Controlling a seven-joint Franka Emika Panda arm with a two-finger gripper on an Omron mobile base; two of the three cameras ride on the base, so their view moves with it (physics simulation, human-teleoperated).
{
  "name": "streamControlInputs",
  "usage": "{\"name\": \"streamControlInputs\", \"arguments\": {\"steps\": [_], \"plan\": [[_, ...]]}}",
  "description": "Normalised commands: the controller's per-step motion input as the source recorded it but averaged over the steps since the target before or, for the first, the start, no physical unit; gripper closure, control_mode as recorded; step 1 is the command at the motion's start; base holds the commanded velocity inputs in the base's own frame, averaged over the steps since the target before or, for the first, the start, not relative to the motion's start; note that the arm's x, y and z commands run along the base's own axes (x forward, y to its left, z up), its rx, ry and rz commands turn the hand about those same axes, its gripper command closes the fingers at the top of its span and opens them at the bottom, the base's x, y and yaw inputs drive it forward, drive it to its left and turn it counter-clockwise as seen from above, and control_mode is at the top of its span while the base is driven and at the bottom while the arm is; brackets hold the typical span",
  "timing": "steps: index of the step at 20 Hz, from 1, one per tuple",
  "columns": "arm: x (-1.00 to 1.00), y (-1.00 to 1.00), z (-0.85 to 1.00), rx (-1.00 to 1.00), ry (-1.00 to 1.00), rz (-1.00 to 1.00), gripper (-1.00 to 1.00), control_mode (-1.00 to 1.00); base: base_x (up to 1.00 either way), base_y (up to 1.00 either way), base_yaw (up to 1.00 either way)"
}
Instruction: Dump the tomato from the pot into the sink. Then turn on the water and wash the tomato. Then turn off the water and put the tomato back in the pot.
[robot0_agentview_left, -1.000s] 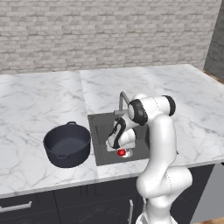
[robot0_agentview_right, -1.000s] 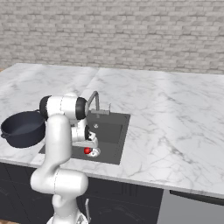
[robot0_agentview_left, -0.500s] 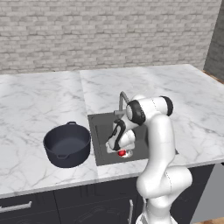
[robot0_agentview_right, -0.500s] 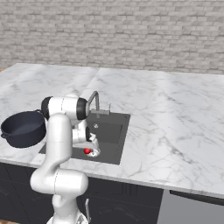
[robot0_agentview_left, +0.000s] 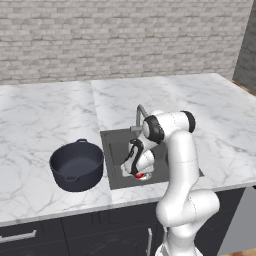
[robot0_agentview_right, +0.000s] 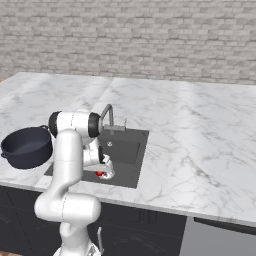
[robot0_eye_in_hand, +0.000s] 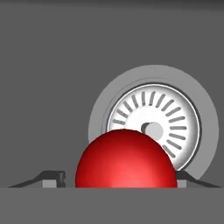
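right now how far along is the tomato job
Done: the pot stands empty on the counter; the tomato lies in the sink near the drain. In hand: the hand straddles the tomato. Left: returning it to the pot.

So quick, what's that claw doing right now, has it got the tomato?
Gripper: jaws open on either side of the tomato down in the sink; whether they grip it yet cannot be told.

Even, flat rendered light, bright in both base views, no glare. Soft shadow inside the pot (robot0_agentview_left: 76, 165) and sink (robot0_agentview_left: 116, 150). Hand view dimmer, grey; tomato (robot0_eye_in_hand: 125, 160) has a mild highlight low on its front. Sharp throughout, no blur or edge distortion.
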Motion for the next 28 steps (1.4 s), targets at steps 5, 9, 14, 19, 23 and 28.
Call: {"name": "streamControlInputs", "arguments": {"steps": [5, 9, 14, 19, 23, 28], "plan": [[0.0, 0.0, 0.0, 0.0, -0.01, 0.0, 1.0, -1.0, 0.0, 0.0, 0.0], [-0.08, 0.01, 0.13, 0.0, -0.08, 0.0, 1.0, -1.0, 0.0, 0.0, 0.0], [-0.28, 0.08, 0.59, 0.0, -0.18, 0.0, 1.0, -1.0, 0.0, 0.0, 0.0], [-0.25, 0.15, 0.58, 0.0, -0.15, 0.0, 1.0, -1.0, 0.0, 0.0, 0.0], [-0.23, 0.14, 0.68, 0.0, -0.11, 0.0, 1.0, -1.0, 0.0, 0.0, 0.0], [-0.04, 0.03, 0.83, 0.0, -0.08, 0.0, 1.0, -1.0, 0.0, 0.0, 0.0]]}}
